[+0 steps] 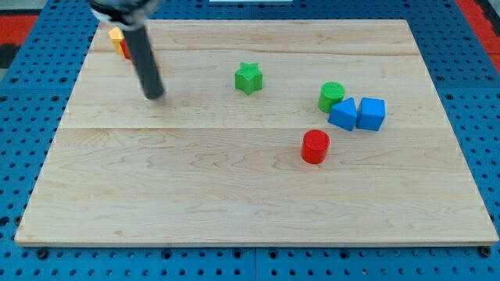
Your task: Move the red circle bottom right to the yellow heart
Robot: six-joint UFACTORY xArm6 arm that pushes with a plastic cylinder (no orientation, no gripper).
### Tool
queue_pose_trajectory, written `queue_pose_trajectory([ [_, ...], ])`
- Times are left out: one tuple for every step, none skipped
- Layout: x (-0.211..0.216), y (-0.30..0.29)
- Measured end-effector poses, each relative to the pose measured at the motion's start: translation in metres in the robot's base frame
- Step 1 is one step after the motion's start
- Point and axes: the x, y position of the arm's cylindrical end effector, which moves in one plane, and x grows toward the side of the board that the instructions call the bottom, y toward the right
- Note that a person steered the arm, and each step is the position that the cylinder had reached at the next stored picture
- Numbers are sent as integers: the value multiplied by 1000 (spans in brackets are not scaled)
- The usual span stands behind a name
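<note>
Now, my tip (155, 95): on the counter (234, 211) in the view's upper left, touching no block, well apart from the red circle.
Claw: none on this arm, only the dark rod, so there is nothing to open or close and no grip to report.
Red circle (316, 146): upright, right of the view's centre, free on all sides, just below the blue pair and not touching them.
Yellow block (116, 35): at the view's top left corner of the counter, partly hidden behind the rod. I take it for the yellow heart, though its shape cannot be made out.
Red block (125, 49): a sliver just beside the yellow one, mostly hidden by the rod, shape unclear.
Green star (248, 78): alone, between the two ends of the job, toward the view's top.
Green cylinder (331, 95): touching or nearly touching the left blue block (343, 114), which sits against the right blue block (372, 113).
Step in hand: by my judgement the approach; the red circle is not yet engaged.
Next move: travel to the circle's far side, at its lower right, without brushing the blue pair, then push it up and left across the counter.
Care needed: keep the push line below the green star, and stop just below and right of the yellow block.
</note>
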Motion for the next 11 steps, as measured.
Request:
queue_pose_trajectory([
  [37, 106],
  [34, 189],
  [53, 231],
  [104, 228],
  [108, 209],
  [127, 238],
  [122, 156],
  [120, 83],
  [142, 68],
  [130, 10],
  [76, -17],
])
